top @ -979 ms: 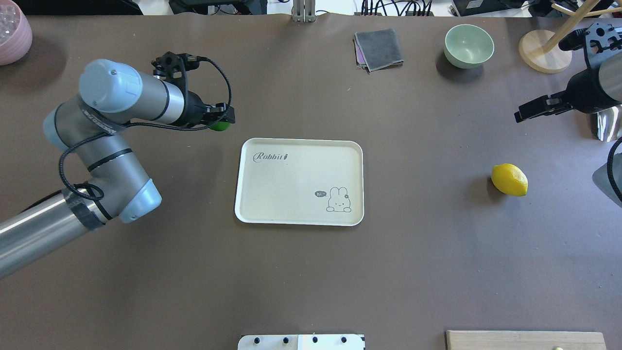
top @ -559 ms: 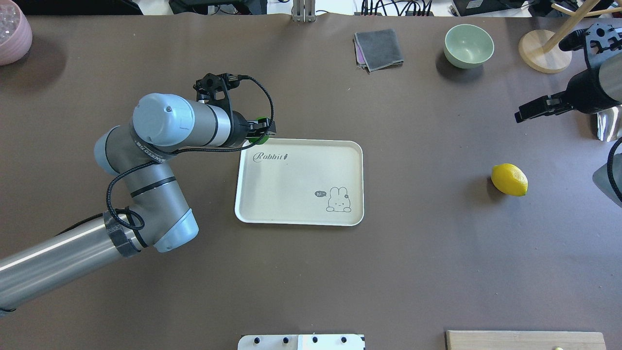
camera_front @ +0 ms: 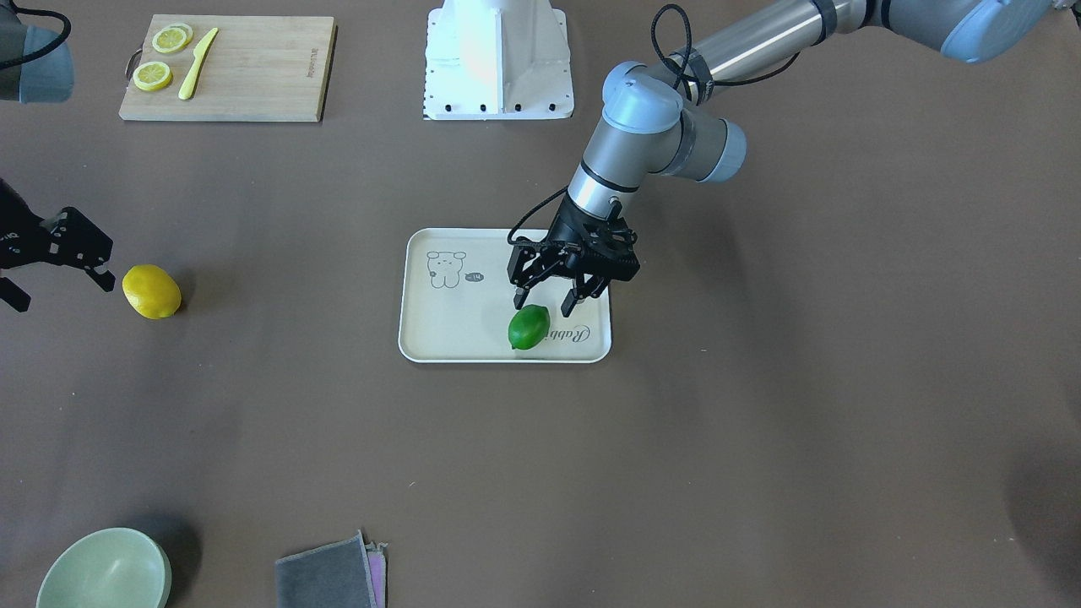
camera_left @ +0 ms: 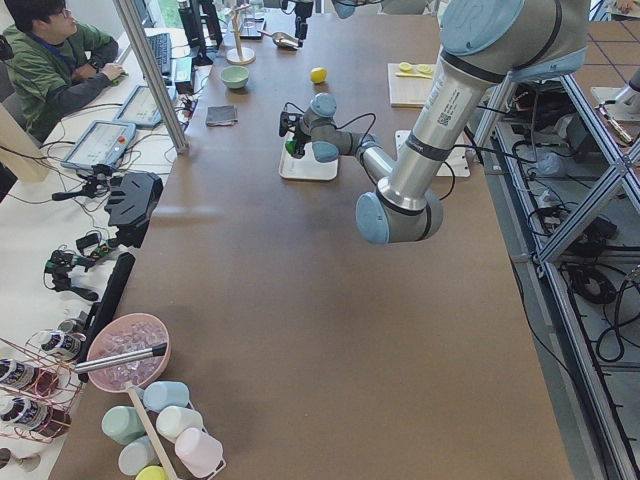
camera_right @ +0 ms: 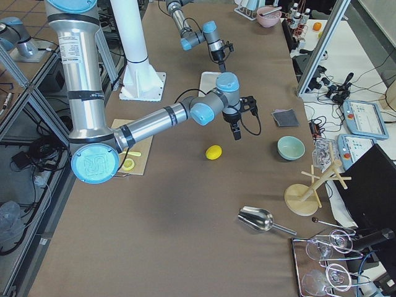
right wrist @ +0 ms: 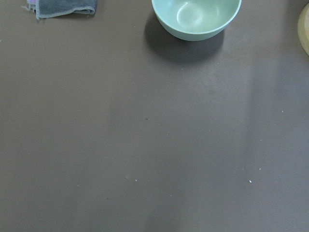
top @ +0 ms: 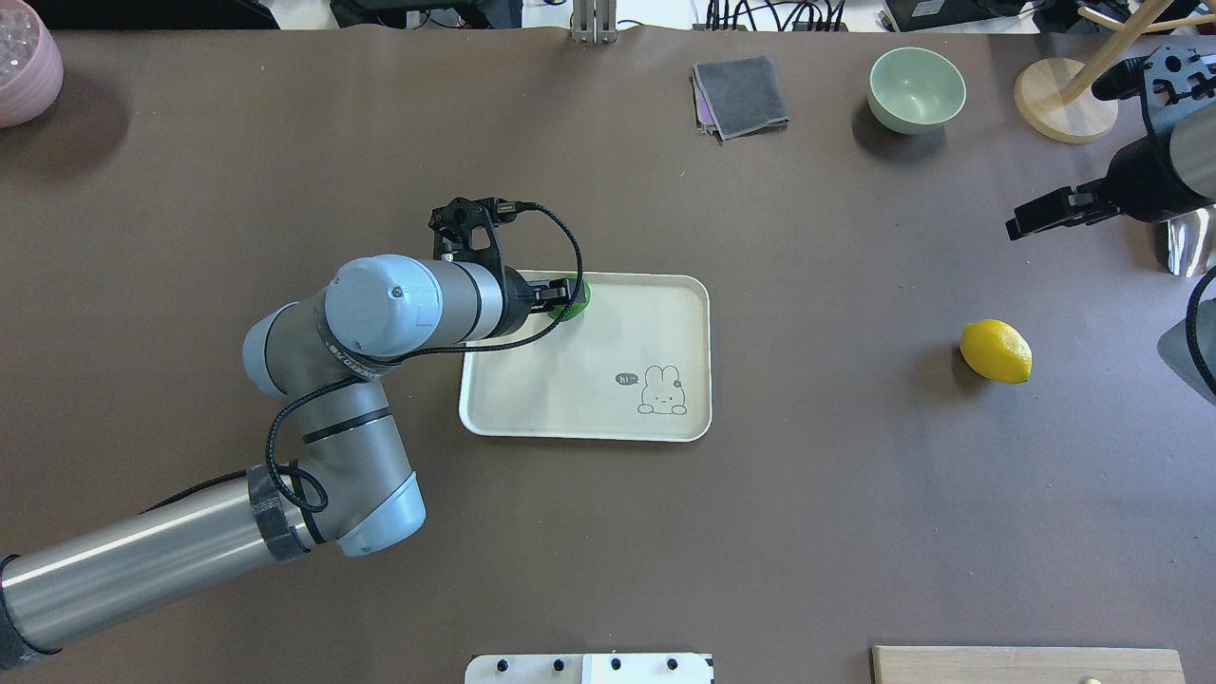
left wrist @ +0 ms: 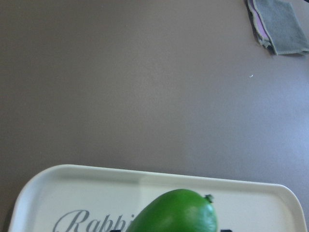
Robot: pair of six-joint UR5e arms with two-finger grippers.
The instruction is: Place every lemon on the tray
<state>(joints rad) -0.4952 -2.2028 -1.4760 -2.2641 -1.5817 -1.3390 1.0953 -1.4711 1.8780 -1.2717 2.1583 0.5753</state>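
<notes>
The green lemon [camera_front: 529, 327] lies on the cream tray [camera_front: 456, 333], over its "Rabbit" script near the far edge. My left gripper [camera_front: 545, 304] hangs just above it, open, fingers spread and clear of the fruit. From overhead the gripper [top: 556, 296] hides most of the green lemon [top: 576, 294]. The left wrist view shows the green lemon [left wrist: 178, 212] and the tray rim [left wrist: 72, 173]. The yellow lemon [top: 996, 351] lies on the table well right of the tray [top: 589, 399]. My right gripper [camera_front: 59, 287] is open and empty, a short way from the yellow lemon [camera_front: 152, 291].
A wooden cutting board [camera_front: 253, 67] with lemon slices and a yellow knife lies near the robot's base. A pale green bowl [top: 917, 88], a grey cloth [top: 741, 95] and a wooden stand [top: 1064, 100] are at the far right. A pink bowl [top: 24, 66] is far left.
My left arm carried the green lemon rightward from left of the tray to over it. The gripper has opened and the lemon now lies on the tray. The right arm has not moved.
</notes>
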